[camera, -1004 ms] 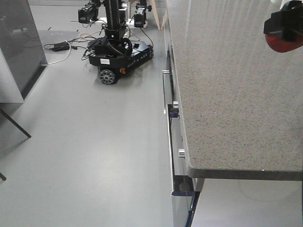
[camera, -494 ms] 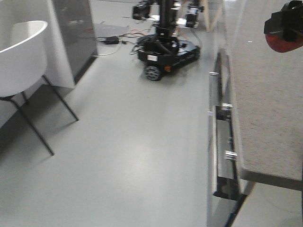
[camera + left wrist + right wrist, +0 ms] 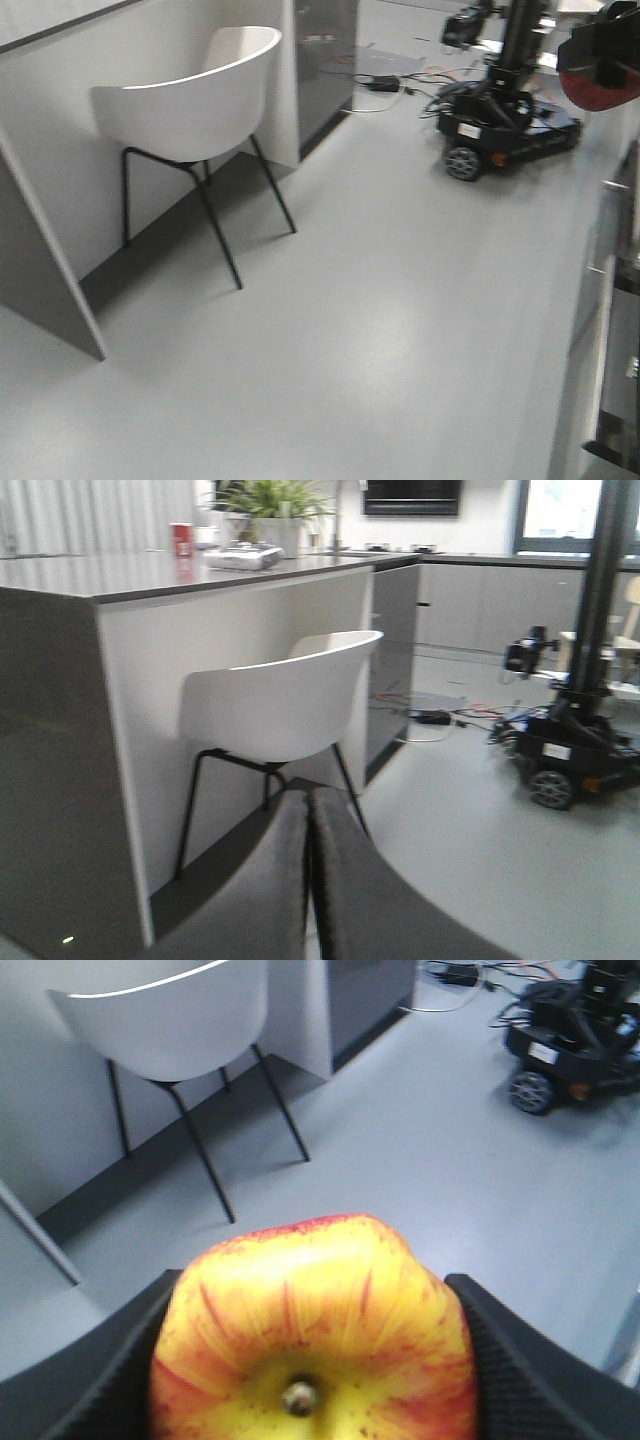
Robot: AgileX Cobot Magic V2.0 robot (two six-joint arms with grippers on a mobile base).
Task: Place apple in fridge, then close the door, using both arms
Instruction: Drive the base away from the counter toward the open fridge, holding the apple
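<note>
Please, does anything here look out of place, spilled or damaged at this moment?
Nothing looks spilled or damaged. The apple sits centred between the jaws of the right gripper. Only the loose cables stand out: they lie tangled on the floor beside the wheeled robot base.

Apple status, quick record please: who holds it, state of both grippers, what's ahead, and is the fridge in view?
apple: clamped between the right gripper's pads, stem end facing the wrist camera
right gripper: shut on the apple
left gripper: shut, nothing in it
ahead: white chair beside a counter, grey floor, a black wheeled base farther off
fridge: not recognisable in any view
</note>
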